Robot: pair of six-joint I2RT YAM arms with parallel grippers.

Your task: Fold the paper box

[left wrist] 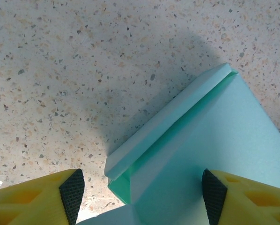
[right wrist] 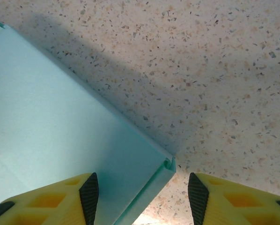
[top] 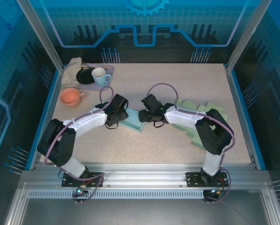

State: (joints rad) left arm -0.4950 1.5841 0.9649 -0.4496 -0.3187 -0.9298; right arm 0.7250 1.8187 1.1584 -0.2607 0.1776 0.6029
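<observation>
A pale teal paper box (top: 132, 120), flat and partly folded, lies at the table's centre between my two grippers. My left gripper (top: 117, 112) hovers over its left end. In the left wrist view the left gripper (left wrist: 140, 192) is open, its black pads (left wrist: 73, 192) wide apart, and a folded corner of the box (left wrist: 215, 136) with a raised rim flap lies between them. My right gripper (top: 147, 114) is over the box's right end. In the right wrist view the right gripper (right wrist: 142, 197) is open too, straddling another corner of the box (right wrist: 60, 131), and neither pad (right wrist: 197, 197) touches it.
A pile of flat green paper sheets (top: 201, 115) lies under the right arm. At the back left stand an orange mug (top: 70, 97), a light blue mug (top: 100, 76) beside a black plate (top: 86, 77), and a beige cloth (top: 72, 72).
</observation>
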